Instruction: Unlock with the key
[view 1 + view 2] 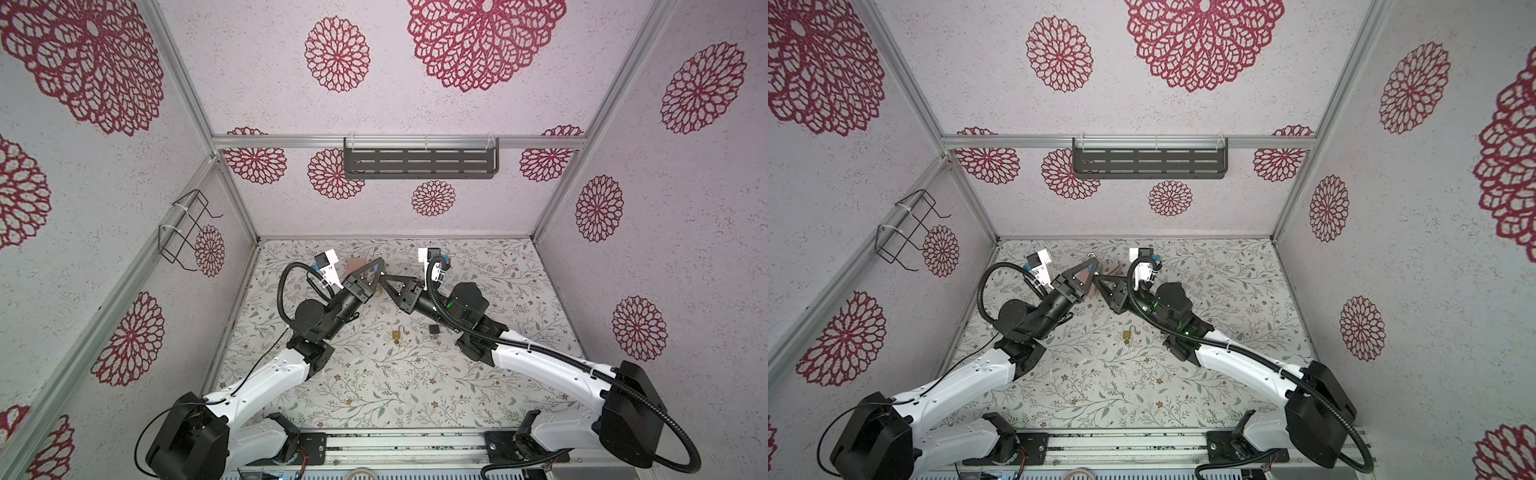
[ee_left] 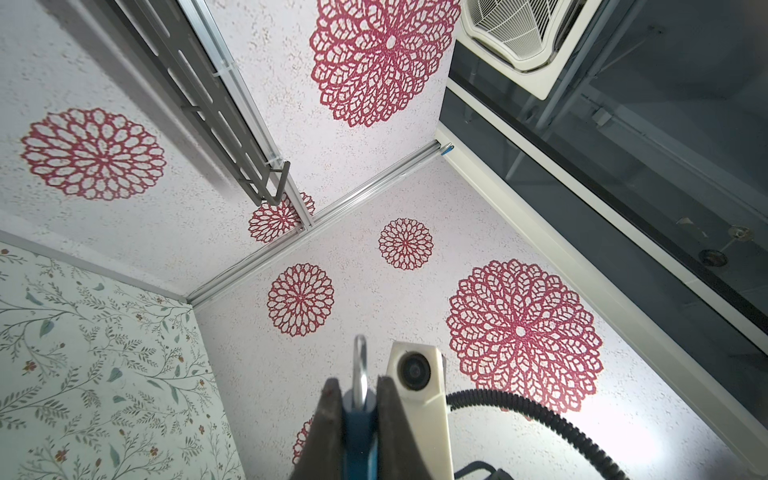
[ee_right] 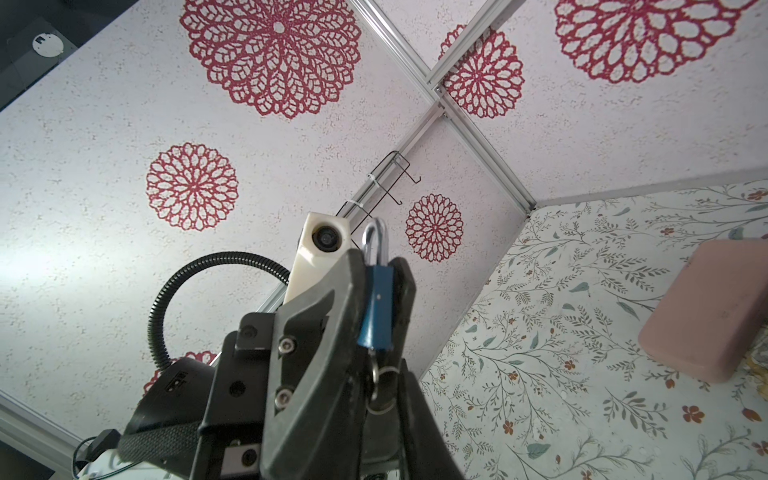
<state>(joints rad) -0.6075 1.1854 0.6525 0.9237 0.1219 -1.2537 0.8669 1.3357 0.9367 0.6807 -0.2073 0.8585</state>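
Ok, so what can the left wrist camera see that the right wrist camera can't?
Only the left wrist view shows the ceiling vent high above the walls.

Only the right wrist view shows the pink block lying on the table, the wire rack on the wall, and the key ring dangling under the lock.

Both show the blue padlock with its silver shackle sticking out, pinched in the left gripper, and a piece of the flowery table.
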